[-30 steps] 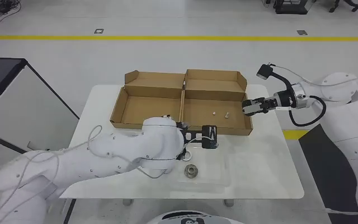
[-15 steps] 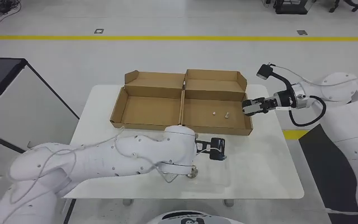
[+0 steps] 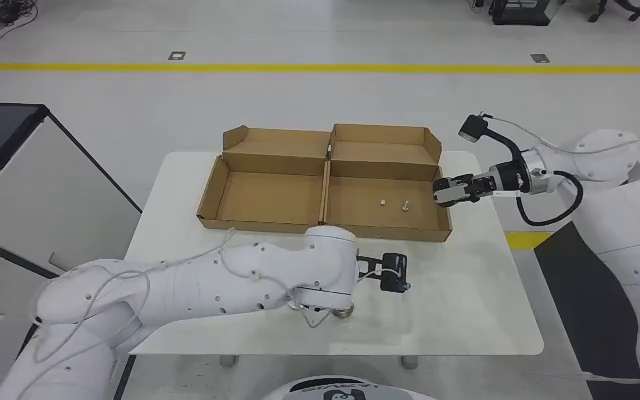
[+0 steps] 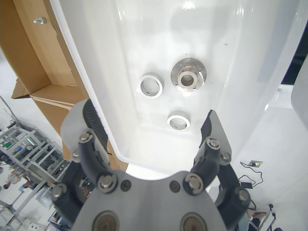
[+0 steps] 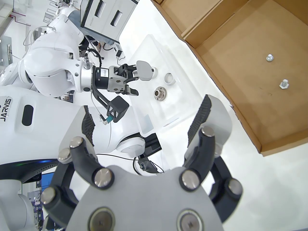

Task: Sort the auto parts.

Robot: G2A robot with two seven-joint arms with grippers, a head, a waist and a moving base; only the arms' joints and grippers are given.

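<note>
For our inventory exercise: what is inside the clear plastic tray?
A flanged metal hub and two plain metal rings, lying apart on its floor. From above, the left arm covers most of them.

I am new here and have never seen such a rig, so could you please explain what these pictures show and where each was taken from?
This is a two-armed robot at a white table. The top view looks down from a camera above its arms; each wrist view comes from a camera on that arm's wrist, so its own gripper shows up close. On the table stand a cardboard box with two compartments and a clear tray. A bolt and a second bolt lie in the compartment nearer the right gripper. In the tray lie a ring, a second ring and a flanged hub. The left gripper hovers open above the tray; the right one hangs open by the box's edge. Neither holds anything.
</note>
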